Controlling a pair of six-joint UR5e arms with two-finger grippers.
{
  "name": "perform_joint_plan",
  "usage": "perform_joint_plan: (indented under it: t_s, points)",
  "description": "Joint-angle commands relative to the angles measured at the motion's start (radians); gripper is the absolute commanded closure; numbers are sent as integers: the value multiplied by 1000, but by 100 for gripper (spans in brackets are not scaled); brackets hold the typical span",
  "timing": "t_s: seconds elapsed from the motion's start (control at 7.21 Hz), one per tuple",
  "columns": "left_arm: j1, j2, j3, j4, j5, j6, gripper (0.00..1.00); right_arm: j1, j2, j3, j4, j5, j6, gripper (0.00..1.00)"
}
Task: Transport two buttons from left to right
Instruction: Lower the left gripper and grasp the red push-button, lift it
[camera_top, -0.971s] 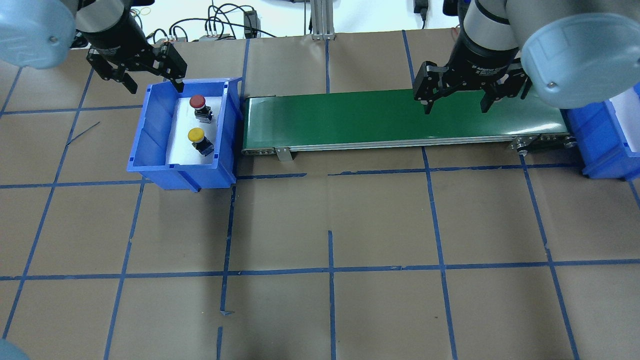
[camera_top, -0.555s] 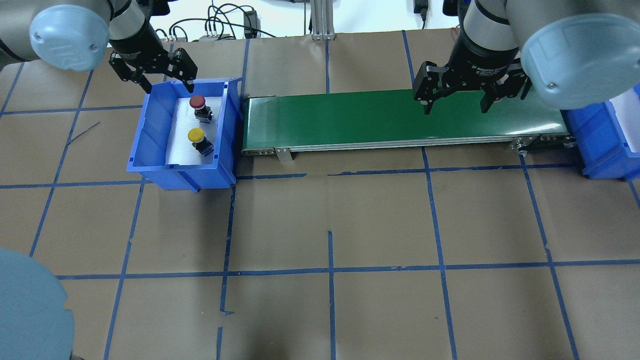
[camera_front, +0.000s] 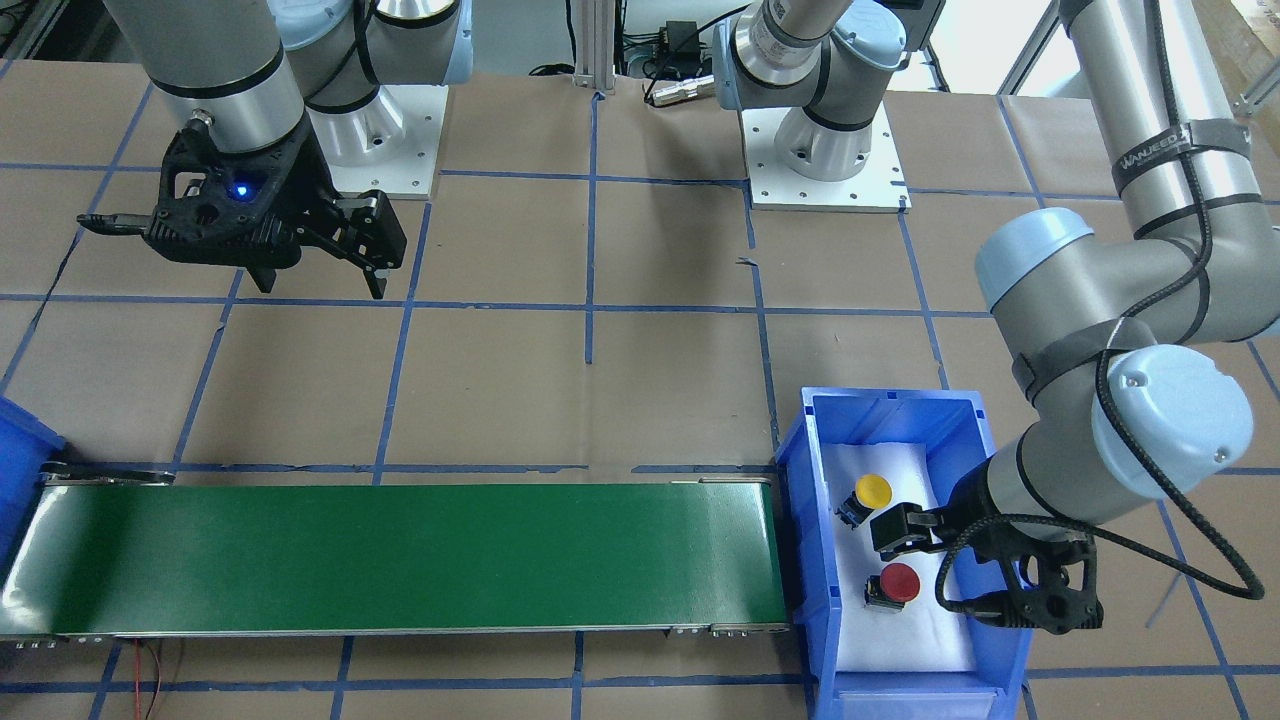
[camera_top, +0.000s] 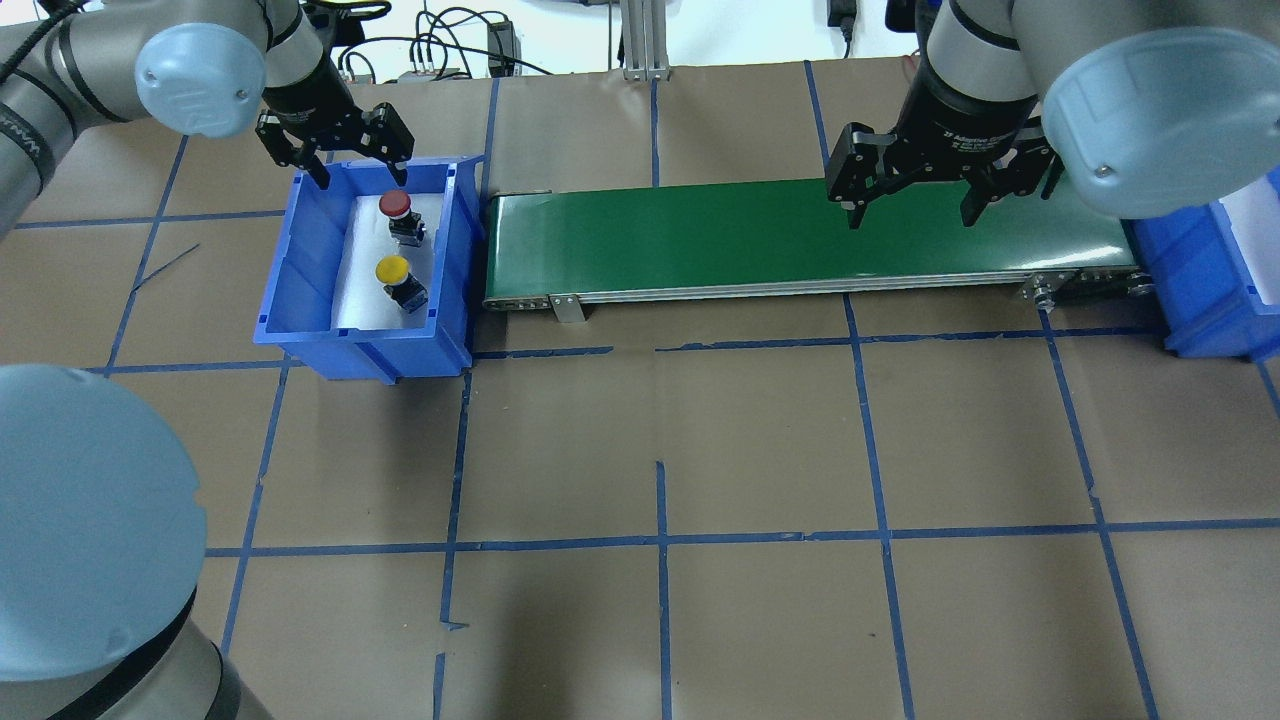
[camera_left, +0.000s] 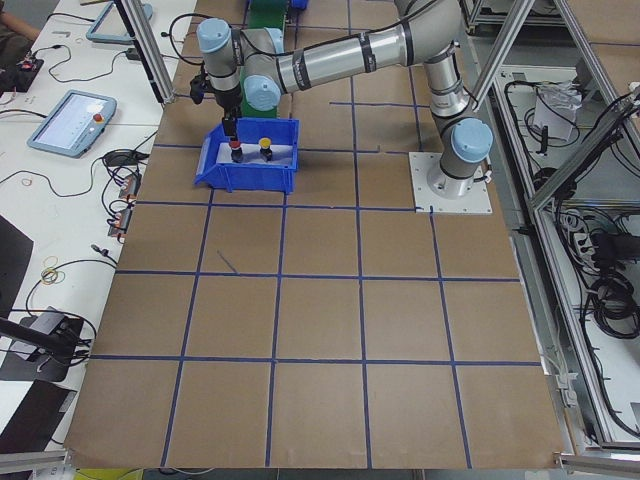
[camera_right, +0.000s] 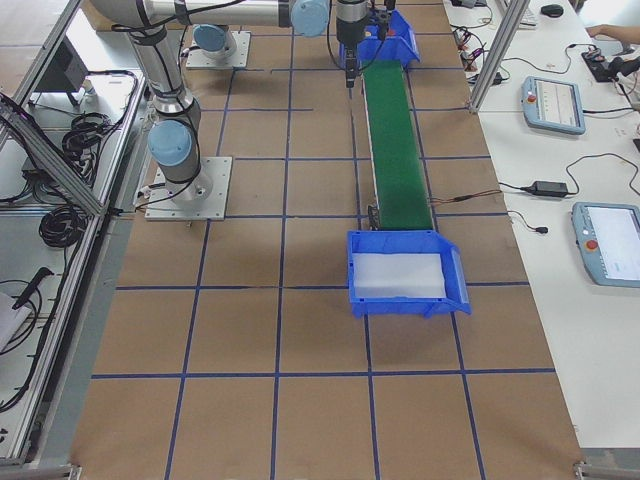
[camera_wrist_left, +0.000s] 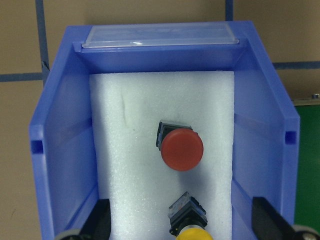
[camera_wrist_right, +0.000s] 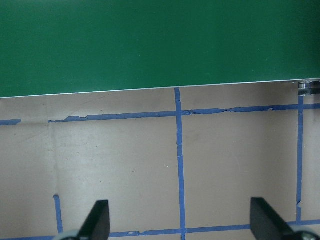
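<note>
The red button (camera_top: 395, 205) and the yellow button (camera_top: 391, 269) stand on white foam inside the left blue bin (camera_top: 300, 290). The red one is nearer the bin's far end. My left gripper (camera_top: 360, 180) is open and empty above that far end, just beyond the red button. In the left wrist view the red button (camera_wrist_left: 182, 149) is centred, and the yellow button (camera_wrist_left: 192, 233) sits between my open fingers (camera_wrist_left: 100, 222). My right gripper (camera_top: 910, 220) is open and empty, hovering by the right part of the green conveyor belt (camera_top: 700, 240).
The conveyor runs from the left bin to a second blue bin (camera_top: 1200, 290) with white foam at the right end. The brown tabletop with a blue tape grid (camera_top: 660, 540) lies in front. Cables (camera_top: 440, 50) lie beyond the table's far edge.
My left gripper has moved right and down from beside the bin's far left corner to above its far end, near the red button. The right gripper and both buttons have not moved.
</note>
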Motion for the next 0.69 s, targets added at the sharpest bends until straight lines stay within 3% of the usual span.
perform_joint_plan:
  t_s: [0.0,0.55]
  points:
    - [0,-60,2,70,-6,-14,0,0,0,0,0,0,0,0]
    - [0,-97,-4,102,-28,-55,0,0,0,0,-1,0,0,0]
